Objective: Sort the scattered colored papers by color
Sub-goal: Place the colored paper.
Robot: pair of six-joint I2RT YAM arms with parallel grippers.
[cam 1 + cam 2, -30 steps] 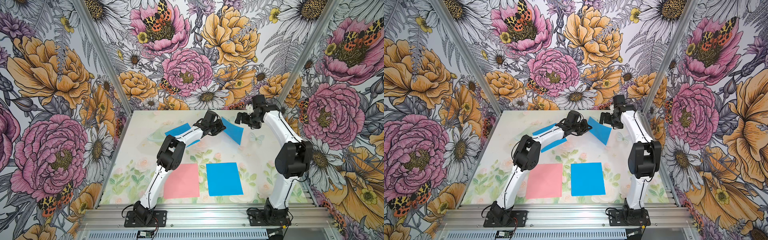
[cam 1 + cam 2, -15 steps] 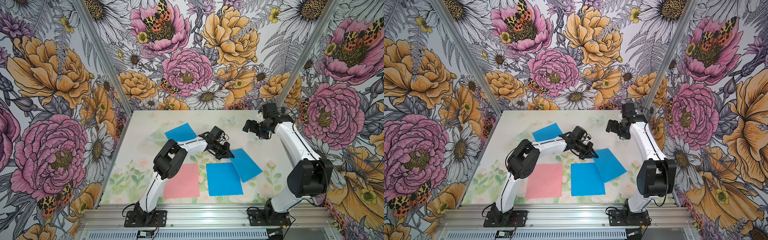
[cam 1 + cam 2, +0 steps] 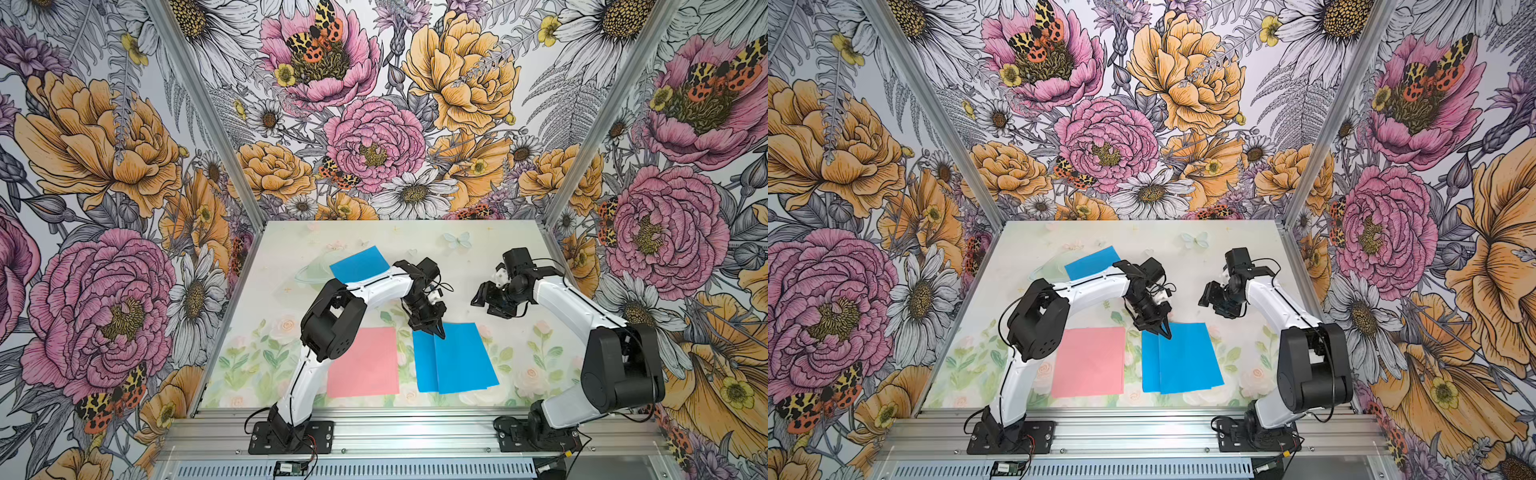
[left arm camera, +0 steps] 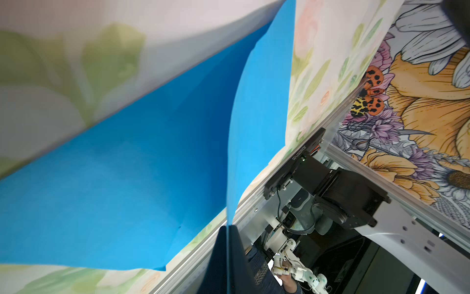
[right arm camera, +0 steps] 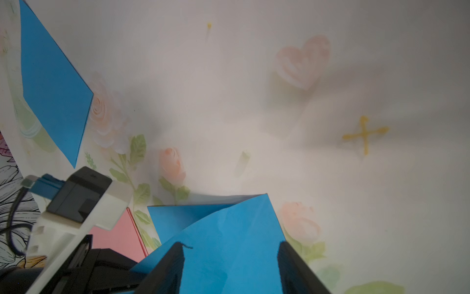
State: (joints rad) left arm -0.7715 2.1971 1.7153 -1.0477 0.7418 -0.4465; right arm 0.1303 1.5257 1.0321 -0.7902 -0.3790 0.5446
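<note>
My left gripper (image 3: 434, 330) (image 3: 1163, 330) (image 4: 228, 254) is shut on the far corner of a blue paper (image 3: 461, 357) (image 3: 1187, 357) (image 4: 259, 101). That sheet lies over a second blue paper (image 3: 423, 365) (image 3: 1149, 365) (image 5: 178, 216) at the front middle, shifted right of it. A pink paper (image 3: 361, 361) (image 3: 1090, 361) (image 5: 119, 236) lies flat to their left. A third blue paper (image 3: 359, 264) (image 3: 1092, 262) (image 5: 53, 89) sits at the back left, partly behind the left arm. My right gripper (image 3: 478, 297) (image 3: 1204, 297) (image 5: 230, 269) hovers open and empty, right of the left gripper.
The pastel floral table (image 3: 519, 257) is walled by flower-printed panels on three sides, with a metal rail (image 3: 415, 419) along the front carrying both arm bases. The left arm's elbow (image 3: 330, 328) overhangs the pink paper's far left corner.
My left gripper brought the blue paper from the back middle down onto the front blue sheet. The right gripper drew away from it to the right, then came forward.
</note>
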